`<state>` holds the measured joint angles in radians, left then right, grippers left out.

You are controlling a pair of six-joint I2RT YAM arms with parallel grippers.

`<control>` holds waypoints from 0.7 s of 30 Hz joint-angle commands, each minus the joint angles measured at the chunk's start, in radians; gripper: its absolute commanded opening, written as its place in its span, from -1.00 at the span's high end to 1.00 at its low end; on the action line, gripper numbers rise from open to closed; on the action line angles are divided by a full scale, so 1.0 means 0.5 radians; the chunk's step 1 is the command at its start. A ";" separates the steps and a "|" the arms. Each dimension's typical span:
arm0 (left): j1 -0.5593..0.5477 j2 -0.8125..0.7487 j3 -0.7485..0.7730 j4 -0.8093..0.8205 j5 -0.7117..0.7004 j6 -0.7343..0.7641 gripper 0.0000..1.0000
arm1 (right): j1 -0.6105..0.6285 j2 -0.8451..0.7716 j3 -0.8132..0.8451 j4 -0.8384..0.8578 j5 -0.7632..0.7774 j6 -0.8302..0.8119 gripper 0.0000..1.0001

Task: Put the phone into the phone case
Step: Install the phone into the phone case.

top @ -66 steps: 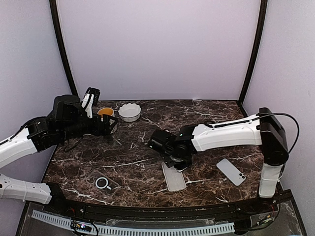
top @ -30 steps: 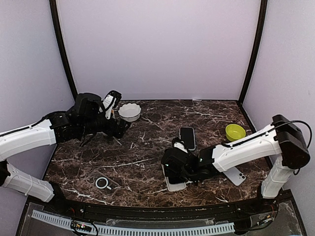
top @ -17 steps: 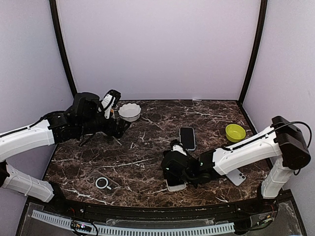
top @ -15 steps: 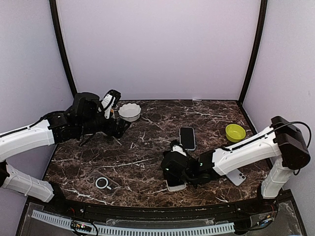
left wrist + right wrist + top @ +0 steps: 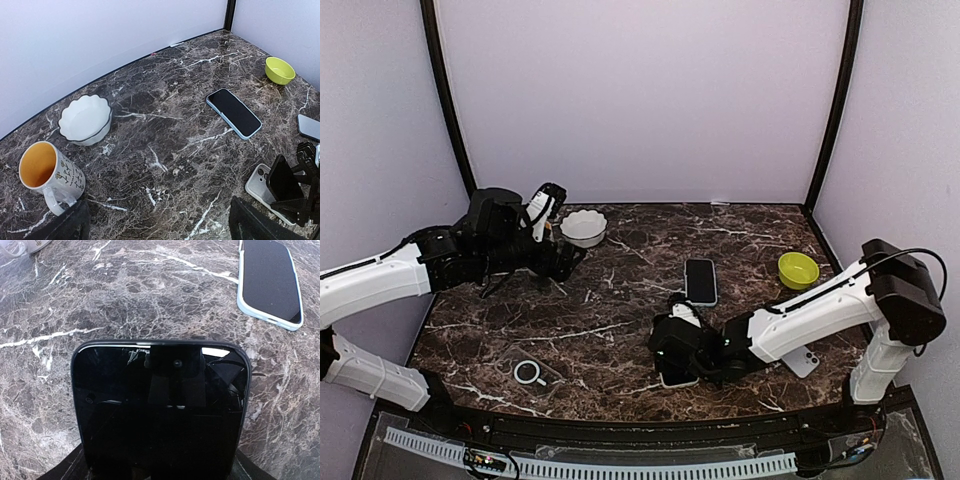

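A phone (image 5: 160,410) with a black screen fills the right wrist view. My right gripper (image 5: 160,460) is shut across its width. From above, this gripper (image 5: 678,345) holds the phone (image 5: 678,378) tilted up near the table's front middle. A pale phone case beneath it shows in the left wrist view. The clear phone case (image 5: 530,373) with a white ring lies flat at the front left, well apart from the phone. My left gripper (image 5: 563,262) hovers open at the back left, and its dark fingers (image 5: 250,225) hold nothing.
A phone in a light blue case (image 5: 700,280) lies mid-table, just beyond the right gripper. Another phone (image 5: 803,358) lies face down at the front right. A green bowl (image 5: 798,268) stands right. A white bowl (image 5: 85,119) and a mug (image 5: 47,170) stand at the back left.
The right arm has swung toward the near edge and lowered the phone, and over the last second has tipped it up slightly. The left arm has shifted a little to the right.
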<state>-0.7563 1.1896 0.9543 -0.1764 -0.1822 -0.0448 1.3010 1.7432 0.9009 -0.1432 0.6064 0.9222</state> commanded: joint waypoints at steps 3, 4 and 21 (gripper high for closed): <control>0.007 -0.046 -0.029 0.016 0.011 0.026 -0.97 | 0.049 0.096 0.082 -0.029 -0.020 0.011 1.00; 0.008 -0.049 -0.028 0.016 0.003 0.030 -0.97 | 0.054 0.104 0.097 -0.039 -0.030 0.013 1.00; 0.007 -0.055 -0.034 0.021 0.011 0.041 -0.98 | 0.073 0.234 0.219 -0.297 -0.120 0.059 0.28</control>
<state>-0.7563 1.1896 0.9527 -0.1764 -0.1799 -0.0368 1.3109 1.8198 0.9989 -0.2687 0.5995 0.9554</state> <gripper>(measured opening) 0.988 0.737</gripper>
